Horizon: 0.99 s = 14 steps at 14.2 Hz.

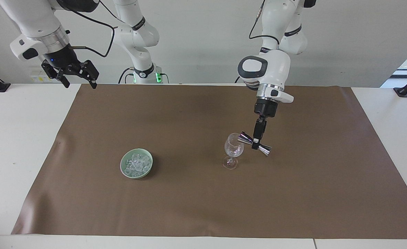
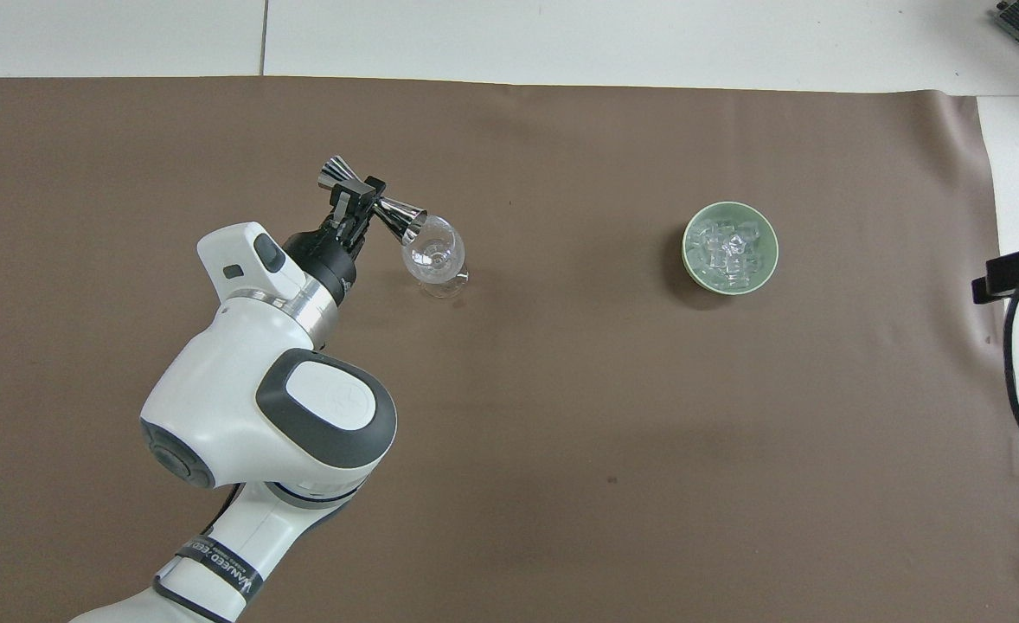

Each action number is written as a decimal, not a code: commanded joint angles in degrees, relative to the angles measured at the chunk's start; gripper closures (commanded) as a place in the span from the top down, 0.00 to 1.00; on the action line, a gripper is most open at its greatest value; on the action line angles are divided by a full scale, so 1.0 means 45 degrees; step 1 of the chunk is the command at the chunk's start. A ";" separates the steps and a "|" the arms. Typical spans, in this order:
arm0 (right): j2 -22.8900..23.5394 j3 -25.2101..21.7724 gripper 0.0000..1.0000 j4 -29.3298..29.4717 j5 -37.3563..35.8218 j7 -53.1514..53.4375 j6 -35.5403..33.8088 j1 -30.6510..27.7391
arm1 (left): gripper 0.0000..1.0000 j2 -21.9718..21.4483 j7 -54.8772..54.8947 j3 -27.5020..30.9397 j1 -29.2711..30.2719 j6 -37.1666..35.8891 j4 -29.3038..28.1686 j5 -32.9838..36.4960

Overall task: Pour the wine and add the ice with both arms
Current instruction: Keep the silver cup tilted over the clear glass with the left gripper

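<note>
A clear stemmed glass stands upright on the brown mat. My left gripper is shut on the waist of a silver double-ended jigger, held on its side with one mouth at the glass's rim. No wine shows. The ice is heaped in a pale green bowl toward the right arm's end of the mat. My right gripper hangs open high over the mat's corner by its own base, holding nothing.
The brown mat covers most of the white table. My right gripper and its black cable hang above the table's edge near the bowl. Black mounts sit at the table's corners.
</note>
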 commanded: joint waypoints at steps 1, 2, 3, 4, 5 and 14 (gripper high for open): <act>-0.0089 0.0014 1.00 -0.0066 -0.0024 0.0227 0.0102 0.0003 | 0.00 0.0203 0.0043 0.0203 -0.0275 0.0282 0.0242 0.0121; -0.0089 0.0014 1.00 -0.0066 -0.0024 0.0227 0.0102 0.0003 | 0.00 0.0203 0.0043 0.0203 -0.0237 0.0282 0.0242 0.0121; -0.0089 0.0014 1.00 -0.0066 -0.0024 0.0227 0.0102 0.0003 | 0.00 0.0203 0.0043 0.0183 -0.0217 0.0243 0.0242 0.0121; -0.0089 0.0014 1.00 -0.0066 -0.0024 0.0227 0.0102 0.0003 | 0.00 0.0203 0.0043 0.0183 -0.0178 0.0242 0.0280 0.0121; -0.0089 0.0014 1.00 -0.0066 -0.0024 0.0227 0.0102 0.0003 | 0.00 0.0300 0.0043 0.0202 -0.0139 0.0223 0.0377 0.0141; -0.0089 0.0014 1.00 -0.0066 -0.0024 0.0227 0.0102 0.0003 | 0.00 0.0457 0.0024 0.0203 0.0037 0.0145 0.0535 0.0433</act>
